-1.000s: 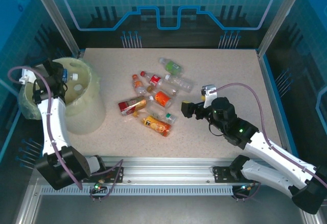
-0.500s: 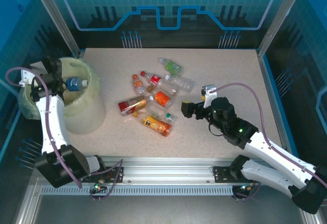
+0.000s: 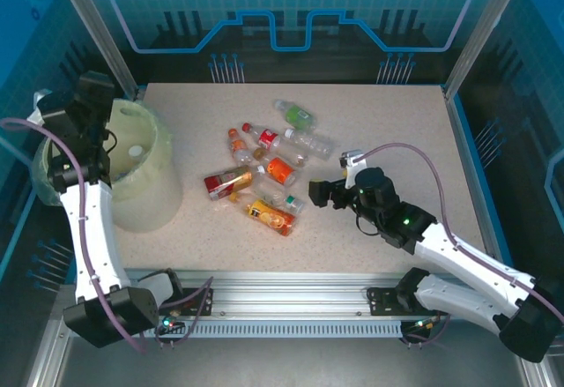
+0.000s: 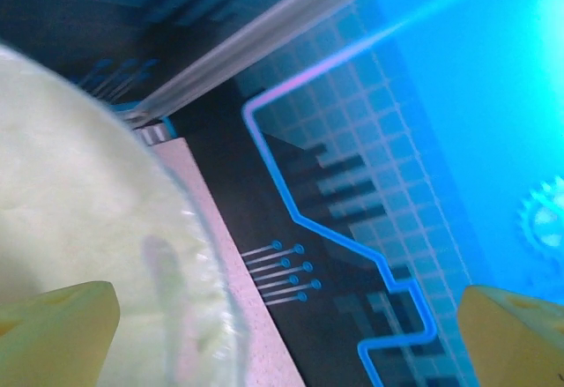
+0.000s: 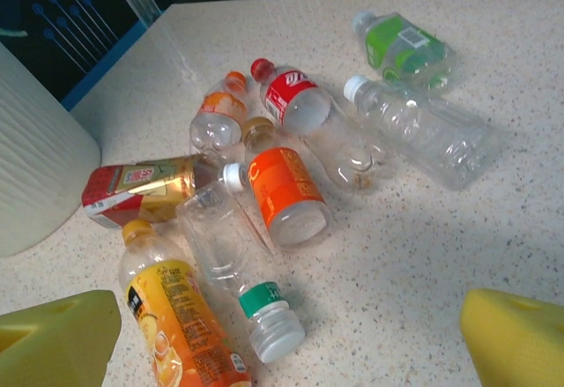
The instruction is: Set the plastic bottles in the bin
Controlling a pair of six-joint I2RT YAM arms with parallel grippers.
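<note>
At the far left the left gripper [image 3: 92, 103] hangs above the far-left rim of the bin [image 3: 150, 189]. In the left wrist view the left gripper [image 4: 286, 334] has its two yellow fingertips [image 4: 55, 321] far apart with nothing between them, and the cream wall of the bin [image 4: 70, 184] with its clear bag lies below. The bin stands at the left edge of the table [image 3: 397, 131].

The plastic bottles [image 3: 269, 167] lie on their sides in a loose group in the middle of the table, well apart from the bin. At the far end is a green-label bottle [image 5: 405, 48], beside it a clear bottle [image 5: 423, 127], then a red-label bottle [image 5: 295, 105]. An orange-label bottle [image 5: 282, 189] touches a clear bottle with a green cap [image 5: 233, 255]. Nearest the bin lies a red and gold bottle [image 5: 141, 184], and at the near side a yellow bottle [image 5: 176, 316].

Just right of the group, the right gripper [image 3: 319, 191] is well above the table and points at the bottles. Its jaws are wide apart and empty [image 5: 291, 334]
</note>
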